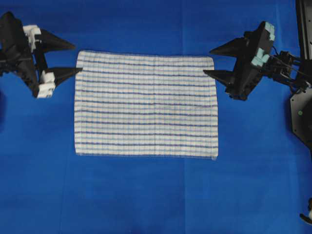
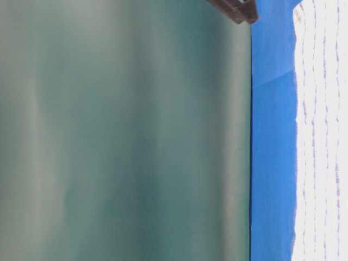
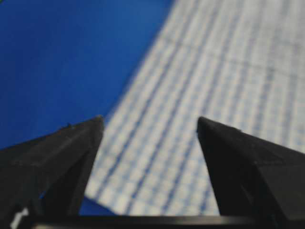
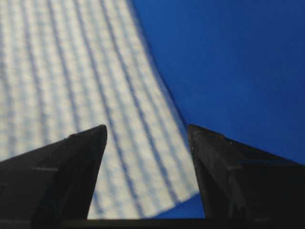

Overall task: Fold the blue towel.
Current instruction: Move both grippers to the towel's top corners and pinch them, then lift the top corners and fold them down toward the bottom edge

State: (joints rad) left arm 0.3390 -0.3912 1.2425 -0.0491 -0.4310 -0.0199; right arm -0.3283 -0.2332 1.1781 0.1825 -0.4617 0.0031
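Observation:
The blue towel (image 1: 146, 105), white with thin blue stripes, lies flat as a rectangle in the middle of the table. My left gripper (image 1: 77, 59) is open at its far left corner, one fingertip just over the edge. My right gripper (image 1: 207, 62) is open at the far right corner. In the left wrist view the towel (image 3: 214, 71) and its corner show between the spread fingers of the left gripper (image 3: 150, 119). The right wrist view shows the same towel (image 4: 71, 71) between the spread fingers of the right gripper (image 4: 147, 128). Neither gripper holds anything.
A plain blue table covering (image 1: 146, 195) surrounds the towel on all sides. Black arm hardware (image 1: 300, 112) stands at the right edge. A blurred grey-green surface (image 2: 125, 136) fills most of the table-level view, with the towel's edge (image 2: 323, 136) at the right.

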